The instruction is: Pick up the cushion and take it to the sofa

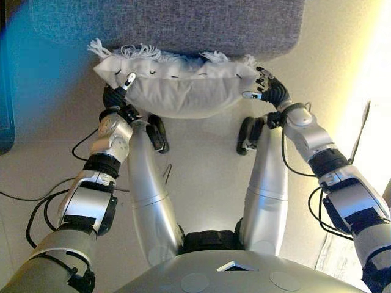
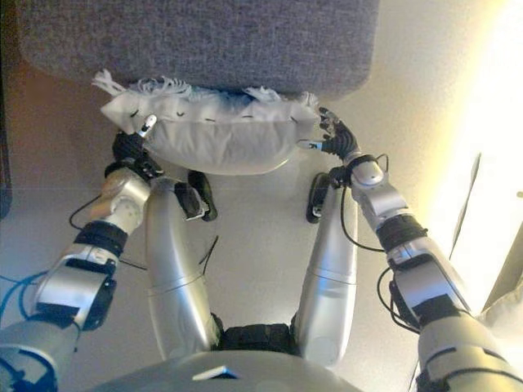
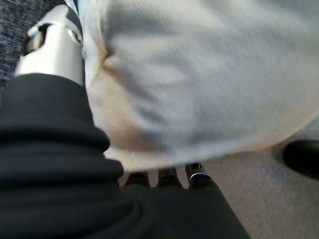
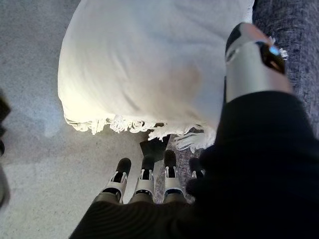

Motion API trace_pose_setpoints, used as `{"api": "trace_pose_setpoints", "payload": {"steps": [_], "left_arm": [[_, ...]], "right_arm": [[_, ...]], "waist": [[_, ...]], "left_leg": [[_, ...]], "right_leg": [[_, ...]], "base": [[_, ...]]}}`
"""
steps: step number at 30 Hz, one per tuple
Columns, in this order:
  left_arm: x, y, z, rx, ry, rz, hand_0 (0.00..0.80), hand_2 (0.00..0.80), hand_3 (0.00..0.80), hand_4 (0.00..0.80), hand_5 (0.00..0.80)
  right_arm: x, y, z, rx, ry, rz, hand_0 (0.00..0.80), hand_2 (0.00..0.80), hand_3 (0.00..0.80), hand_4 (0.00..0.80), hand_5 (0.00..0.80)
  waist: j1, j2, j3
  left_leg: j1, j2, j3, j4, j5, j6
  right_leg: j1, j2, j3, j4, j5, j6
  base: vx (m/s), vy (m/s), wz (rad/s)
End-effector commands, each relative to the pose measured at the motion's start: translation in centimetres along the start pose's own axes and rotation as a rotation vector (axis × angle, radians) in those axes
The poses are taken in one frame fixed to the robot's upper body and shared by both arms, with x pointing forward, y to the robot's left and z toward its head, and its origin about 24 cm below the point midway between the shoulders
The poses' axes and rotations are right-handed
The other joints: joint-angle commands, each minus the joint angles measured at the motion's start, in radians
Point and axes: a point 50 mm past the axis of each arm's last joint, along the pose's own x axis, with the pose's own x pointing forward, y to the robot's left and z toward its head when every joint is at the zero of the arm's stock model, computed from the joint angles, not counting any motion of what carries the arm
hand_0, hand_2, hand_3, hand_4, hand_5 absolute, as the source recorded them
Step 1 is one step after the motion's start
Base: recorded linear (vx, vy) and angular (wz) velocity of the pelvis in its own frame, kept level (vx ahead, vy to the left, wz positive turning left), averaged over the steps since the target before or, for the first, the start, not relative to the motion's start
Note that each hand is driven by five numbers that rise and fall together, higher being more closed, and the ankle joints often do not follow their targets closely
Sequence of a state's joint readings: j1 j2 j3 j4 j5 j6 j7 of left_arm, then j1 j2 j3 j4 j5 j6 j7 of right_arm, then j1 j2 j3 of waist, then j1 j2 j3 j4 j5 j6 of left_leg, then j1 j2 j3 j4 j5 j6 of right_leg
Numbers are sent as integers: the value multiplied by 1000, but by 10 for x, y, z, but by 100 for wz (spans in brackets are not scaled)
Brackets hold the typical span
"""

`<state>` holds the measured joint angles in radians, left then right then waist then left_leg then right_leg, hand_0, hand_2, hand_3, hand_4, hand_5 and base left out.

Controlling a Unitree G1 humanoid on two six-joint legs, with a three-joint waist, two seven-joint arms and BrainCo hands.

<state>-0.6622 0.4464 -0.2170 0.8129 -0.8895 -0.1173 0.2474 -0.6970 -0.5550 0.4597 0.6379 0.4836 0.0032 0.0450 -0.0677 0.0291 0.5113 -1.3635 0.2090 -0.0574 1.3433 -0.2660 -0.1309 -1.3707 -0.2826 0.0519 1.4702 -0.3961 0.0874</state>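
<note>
A white cushion [image 1: 177,91] with a fringed edge rests on the floor between my two hands, just in front of the grey sofa's seat [image 1: 183,24]. My left hand [image 1: 119,91] is open around its left end, with the thumb [image 3: 52,50] on top and the fingers underneath. My right hand [image 1: 269,88] is open at its right end, with the thumb [image 4: 254,59] pressed on the cushion [image 4: 144,64] and the fingers [image 4: 144,181] by the fringe. The cushion's far fringe touches or overlaps the sofa's front edge.
The sofa [image 2: 204,41] spans the far side of the view. A pale cream floor [image 1: 208,177] lies below the cushion. A dark blue object [image 1: 6,97] stands at the far left. Bright light falls along the right side.
</note>
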Motion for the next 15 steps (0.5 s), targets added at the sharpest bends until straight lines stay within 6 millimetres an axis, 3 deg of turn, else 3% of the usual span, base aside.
{"api": "trace_pose_setpoints", "payload": {"steps": [1,9,10,12,13,14,15], "left_arm": [[6,-5,17,6,-38,-66,0,0,0,0,0],[7,-16,13,19,14,-139,0,0,0,0,0],[8,-19,14,24,12,-143,97,97,97,97,97],[8,-21,15,21,7,-151,511,511,511,511,511],[8,-23,16,19,6,-157,747,747,747,747,747],[8,-24,17,19,5,-163,800,800,800,800,800],[8,-27,16,23,3,-173,800,800,800,800,800]], "right_arm": [[6,5,25,-62,-75,78,0,0,0,0,0],[16,16,41,-122,-86,144,0,0,0,0,0],[18,19,43,-144,-82,154,0,0,0,0,0],[20,23,46,-171,-75,169,439,439,439,439,439],[21,25,48,-182,-71,171,775,775,775,775,775],[22,25,49,-186,-69,169,800,800,800,800,800],[23,26,50,-184,-67,163,800,800,800,800,800]], "waist": [[-14,21,7],[-6,29,8],[-4,30,8],[-2,31,8],[0,33,8],[0,34,8],[2,36,8]], "left_leg": [[17,19,52,52,-95,42],[6,18,56,58,-93,37],[4,17,56,58,-93,36],[1,17,56,58,-92,36],[1,17,57,57,-90,35],[1,17,57,56,-89,34],[2,18,59,52,-86,33]], "right_leg": [[10,-23,27,-156,158,6],[1,-31,33,-163,171,10],[-1,-32,34,-164,172,11],[-4,-34,35,-165,174,11],[-5,-35,36,-166,175,12],[-5,-36,37,-166,176,12],[-3,-38,37,-170,179,12]], "base": [[-6,30,1],[0,4,0],[0,0,0],[0,0,0],[0,0,0],[0,0,0],[0,0,0]]}}
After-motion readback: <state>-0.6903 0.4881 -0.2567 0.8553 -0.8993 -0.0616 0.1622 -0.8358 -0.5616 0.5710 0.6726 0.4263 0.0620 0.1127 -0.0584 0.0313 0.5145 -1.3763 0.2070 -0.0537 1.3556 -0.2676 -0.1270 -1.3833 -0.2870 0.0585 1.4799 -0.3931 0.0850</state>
